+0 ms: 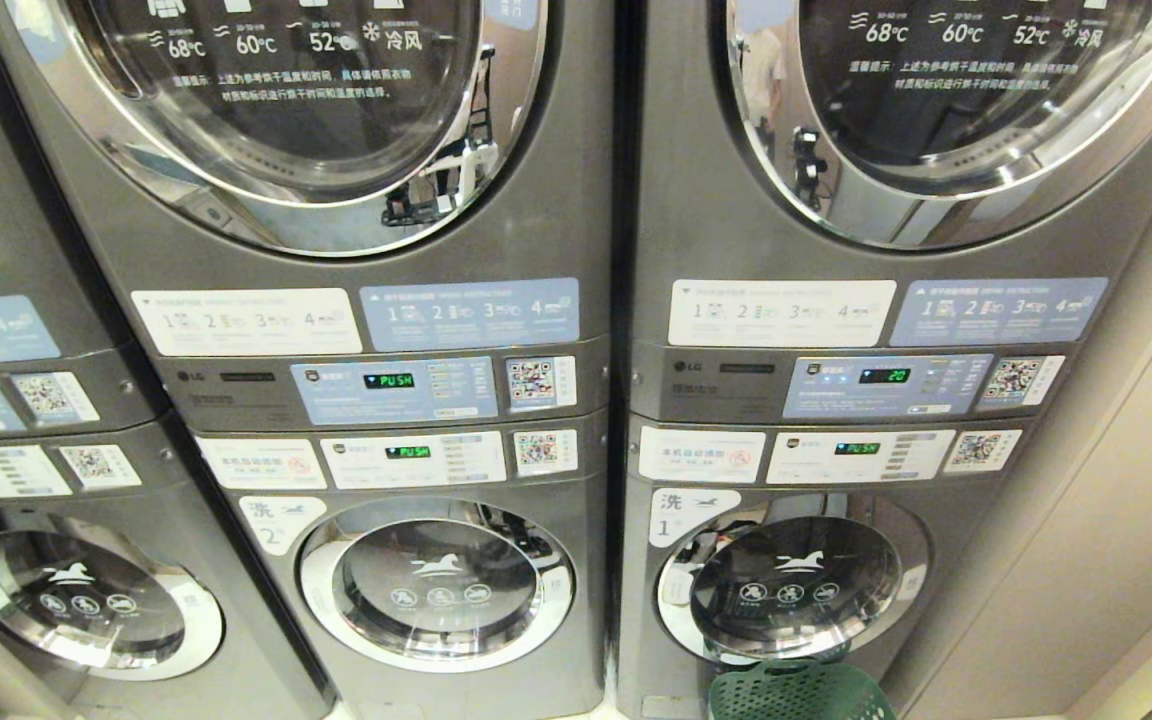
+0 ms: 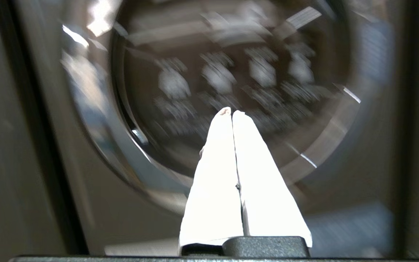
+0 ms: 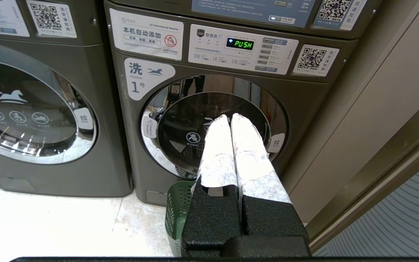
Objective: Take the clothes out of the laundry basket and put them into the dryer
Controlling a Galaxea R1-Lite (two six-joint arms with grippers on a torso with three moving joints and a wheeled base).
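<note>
The dryer (image 1: 316,120) is the upper machine of the middle stack, and its chrome-rimmed round door is closed. The left wrist view shows a large chrome-rimmed glass door (image 2: 231,65) with white print, blurred and close in front of my left gripper (image 2: 232,111), which is shut on nothing. The green perforated laundry basket (image 1: 796,695) stands on the floor in front of the right-hand lower machine. My right gripper (image 3: 230,116) is held back from the basket (image 3: 178,211), shut and empty. The clothes are hidden. Neither arm shows in the head view.
Below the dryers are washers with horse emblems, number 2 (image 1: 436,580) and number 1 (image 1: 791,590), both with doors closed. A like dryer (image 1: 956,90) tops the right stack. A beige wall panel (image 1: 1116,500) bounds the right side. The floor is pale tile (image 3: 49,225).
</note>
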